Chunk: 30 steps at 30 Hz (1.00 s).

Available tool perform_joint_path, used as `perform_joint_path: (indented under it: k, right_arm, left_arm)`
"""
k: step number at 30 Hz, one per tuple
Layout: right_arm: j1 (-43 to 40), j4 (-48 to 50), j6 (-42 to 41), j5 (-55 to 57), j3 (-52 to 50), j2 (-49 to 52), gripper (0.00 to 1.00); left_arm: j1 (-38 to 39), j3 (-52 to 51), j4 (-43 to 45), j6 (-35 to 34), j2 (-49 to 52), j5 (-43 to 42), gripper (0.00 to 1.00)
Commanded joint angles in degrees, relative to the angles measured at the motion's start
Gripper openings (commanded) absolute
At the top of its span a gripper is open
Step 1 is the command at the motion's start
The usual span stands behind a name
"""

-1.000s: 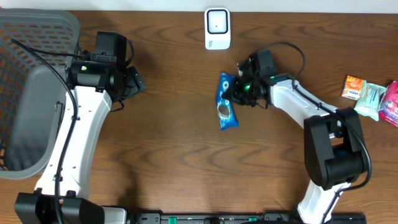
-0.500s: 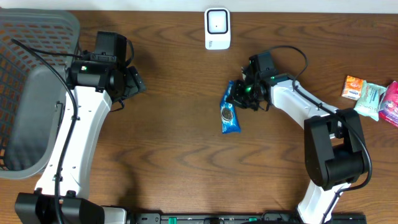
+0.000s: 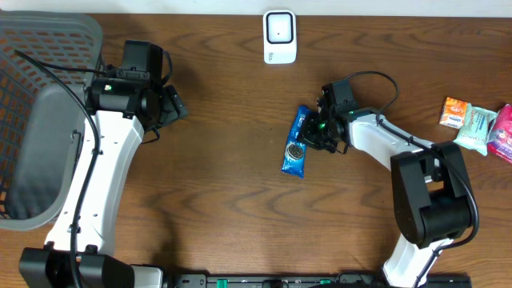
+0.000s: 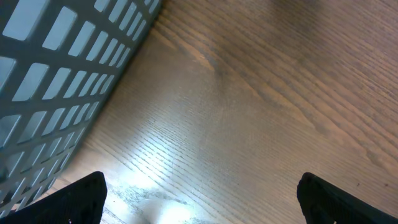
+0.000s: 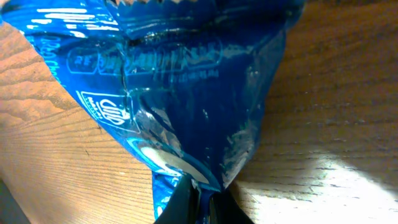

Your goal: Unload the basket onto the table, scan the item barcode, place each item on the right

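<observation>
The right claw (image 3: pixel 318 130) is pinching the middle of the blue snack packet (image 3: pixel 296 152), which is extending over the middle of the worktop (image 3: pixel 224 192), near the white scanner (image 3: pixel 279 36). The left claw (image 3: pixel 174 106) is hanging spread beside the grey basket (image 3: pixel 56 28), whose contents are not showing clearly.

Shop-checkout mock-up: barcode scanner (image 3: pixel 279 36), grey basket (image 3: pixel 56 28), snack packets (image 3: pixel 474 128) on wooden table (image 3: pixel 224 168).

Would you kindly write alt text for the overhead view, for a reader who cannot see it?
The right gripper pinches a blue cookie packet on a wooden table, below a white scanner. The left gripper stands open beside a grey basket; other snack packets lie at the right edge.
</observation>
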State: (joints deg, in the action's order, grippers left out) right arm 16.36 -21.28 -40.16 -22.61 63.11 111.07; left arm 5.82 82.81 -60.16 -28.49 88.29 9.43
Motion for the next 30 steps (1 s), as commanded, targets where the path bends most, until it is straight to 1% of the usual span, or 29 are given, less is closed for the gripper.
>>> perform_joint_path:
  k: [1,8,10,11,13,14,16,21,24,27,30]
  right_arm:
    - [0.0,0.4,-0.7,3.1,-2.7,1.0,0.02]
    - [1.0,2.7,-0.7,3.0,-3.0,3.1,0.07]
    - [1.4,3.1,-0.7,3.0,-3.0,3.4,0.13]
    - [1.7,3.4,-0.7,3.0,-3.0,3.4,0.21]
    - [2.0,3.8,-0.7,3.0,-3.0,3.4,0.27]
    - [2.3,4.0,-0.7,3.0,-3.0,3.4,0.33]
    - [2.6,4.3,-0.7,3.1,-3.0,3.4,0.35]
    - [3.6,4.3,-0.7,5.7,-3.0,3.4,0.38]
    - [4.0,4.2,-0.7,6.1,-3.0,3.4,0.37]
    - [4.0,4.3,-0.7,6.3,-3.0,3.4,0.33]
    - [4.0,4.5,-0.8,7.6,-3.7,3.5,0.26]
  left_arm:
    - [0.0,-0.2,-0.2,-0.3,-0.3,1.1,0.98]
    - [0.0,-0.2,-0.2,-0.3,-0.3,1.1,0.98]
    - [0.0,-0.2,-0.2,-0.3,-0.3,1.1,0.98]
    - [0.0,-0.2,-0.2,-0.3,-0.3,1.1,0.98]
    - [0.0,-0.2,-0.2,-0.3,-0.3,1.1,0.98]
    - [0.0,-0.2,-0.2,-0.3,-0.3,1.1,0.97]
    - [0.0,-0.2,-0.2,-0.3,-0.3,1.1,0.98]
    - [0.0,-0.2,-0.2,-0.3,-0.3,1.1,0.98]
    - [0.0,-0.2,-0.2,-0.3,-0.3,1.1,0.98]
    - [0.0,-0.2,-0.2,-0.3,-0.3,1.1,0.98]
    - [0.0,-0.2,-0.2,-0.3,-0.3,1.1,0.98]
